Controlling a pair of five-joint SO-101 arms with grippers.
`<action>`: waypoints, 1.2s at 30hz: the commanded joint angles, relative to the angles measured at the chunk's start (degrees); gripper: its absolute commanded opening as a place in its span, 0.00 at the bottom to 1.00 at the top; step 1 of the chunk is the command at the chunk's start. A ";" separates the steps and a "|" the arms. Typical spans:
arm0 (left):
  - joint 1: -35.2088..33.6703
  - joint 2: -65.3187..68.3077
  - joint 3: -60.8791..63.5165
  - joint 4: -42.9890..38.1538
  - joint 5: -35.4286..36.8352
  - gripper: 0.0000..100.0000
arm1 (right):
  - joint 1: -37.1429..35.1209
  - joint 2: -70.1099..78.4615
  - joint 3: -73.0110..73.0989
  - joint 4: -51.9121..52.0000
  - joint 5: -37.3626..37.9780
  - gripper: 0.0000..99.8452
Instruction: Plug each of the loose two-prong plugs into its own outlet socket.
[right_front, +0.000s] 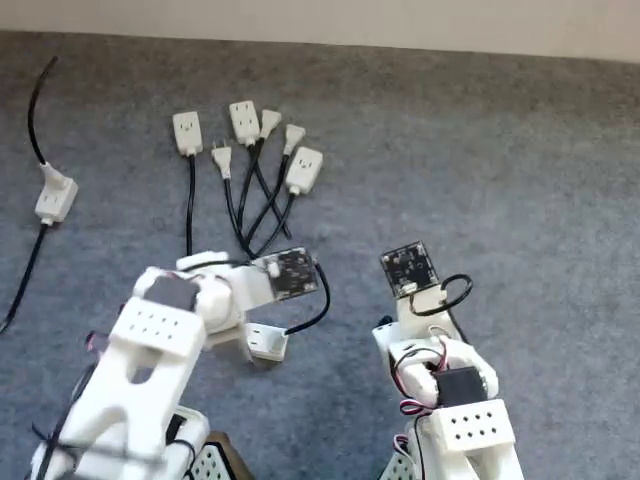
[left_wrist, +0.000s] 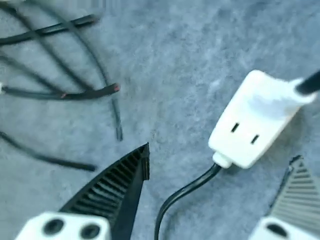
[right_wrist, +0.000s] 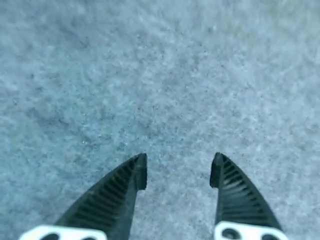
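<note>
outlet socket (left_wrist: 247, 125) is framed between spread jaws of left gripper (left_wrist: 220, 156), long axis slanted across the gap (slots facing the wrist) | right gripper (right_wrist: 180, 159), jaws parted, is found farther from that socket, over carpet (right_wrist: 150, 75) | loose plugs (right_front: 221, 155) are left well beyond it

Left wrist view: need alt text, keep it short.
A white outlet socket with two empty slots lies on grey carpet between the fingers of the open left gripper. Loose black cords lie farther off.

Grey carpet (right_front: 520, 170) covers the surface, pale wall strip (right_front: 400, 22) beyond.
</note>
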 joint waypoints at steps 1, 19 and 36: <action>3.56 6.11 -3.74 -0.79 0.88 0.40 | -0.66 -0.84 -0.48 0.40 -0.18 0.20; 4.79 11.65 -3.91 0.62 1.05 0.14 | -0.75 -0.75 -0.40 0.40 1.58 0.20; 1.45 11.30 -17.54 18.90 13.01 0.01 | -2.86 3.91 -0.48 -1.10 1.76 0.20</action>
